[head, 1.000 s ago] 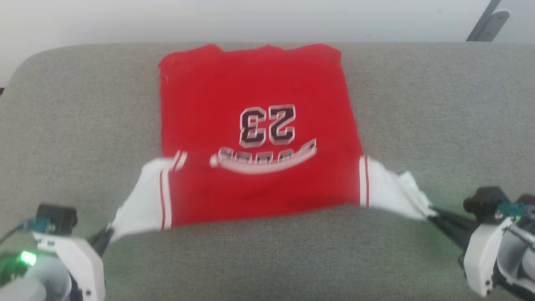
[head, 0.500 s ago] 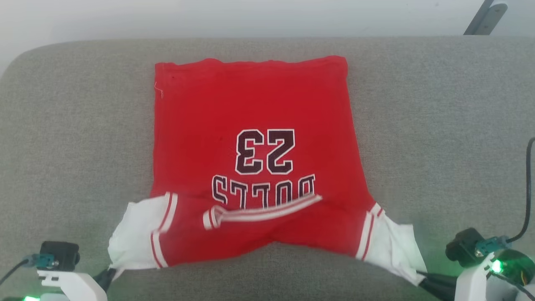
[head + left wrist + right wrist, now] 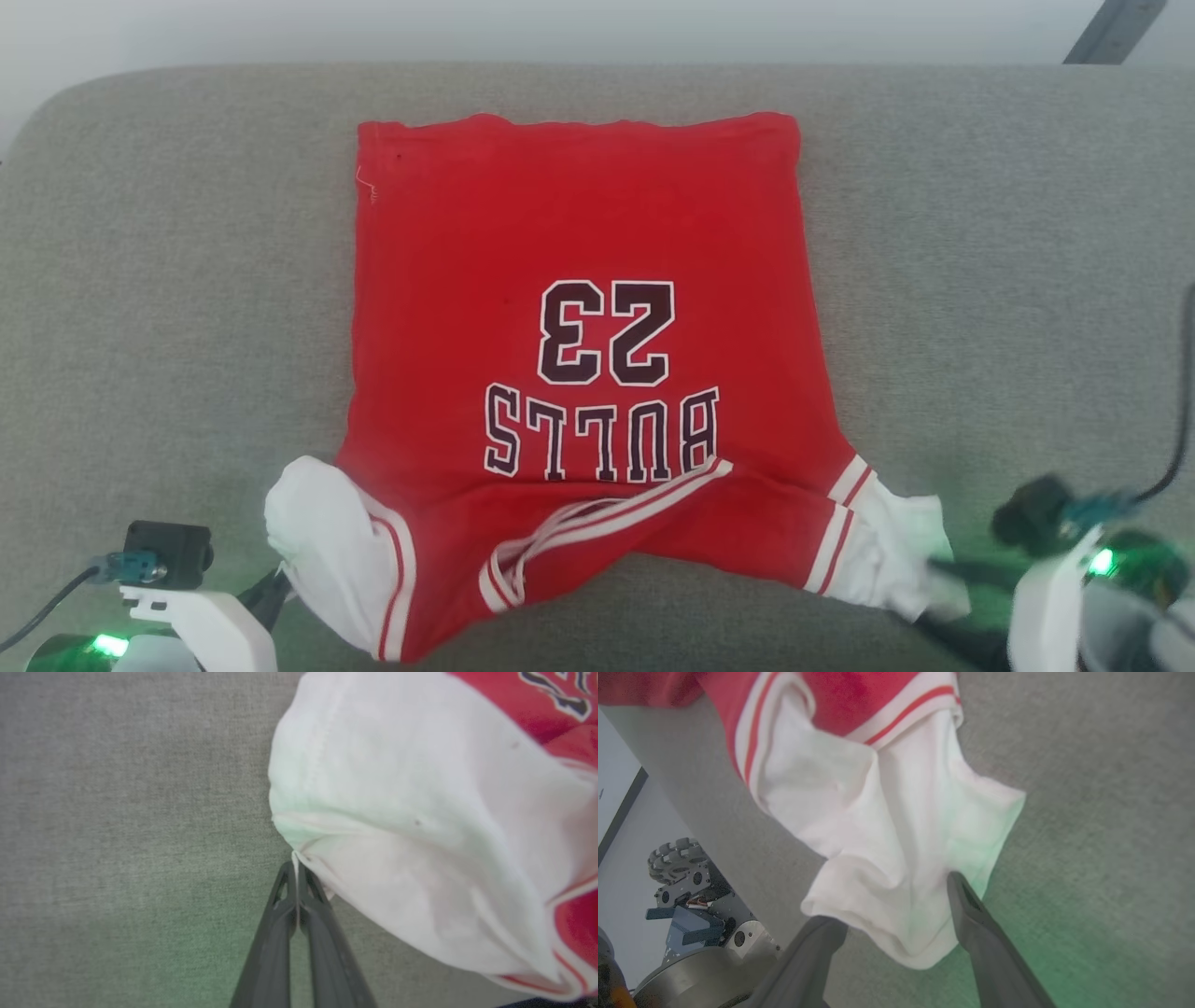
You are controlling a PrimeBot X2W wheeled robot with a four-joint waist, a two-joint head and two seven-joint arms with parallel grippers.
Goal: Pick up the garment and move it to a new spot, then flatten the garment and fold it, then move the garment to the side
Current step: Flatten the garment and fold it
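The garment (image 3: 579, 308), a red shirt with "BULLS 23" reading upside down, lies spread on the grey cushion (image 3: 980, 280), its hem at the far side. Its white sleeves point toward me. My left gripper (image 3: 273, 590) is at the lower left, shut on the edge of the left white sleeve (image 3: 397, 812); in the left wrist view its fingers (image 3: 295, 870) pinch a thin fold of that fabric. My right gripper (image 3: 920, 593) stands open at the lower right. In the right wrist view the right white sleeve (image 3: 887, 826) sags loose between its spread fingers (image 3: 896, 905).
The cushion's near edge runs just below the sleeves. The right wrist view shows the robot's base with a wheel (image 3: 677, 858) below that edge. A pale wall and a grey metal bar (image 3: 1116, 28) stand behind the cushion.
The right gripper has opened and let go of the right sleeve. The shirt's near part has sunk onto the cushion and now lies flatter. The head camera has tilted a little.
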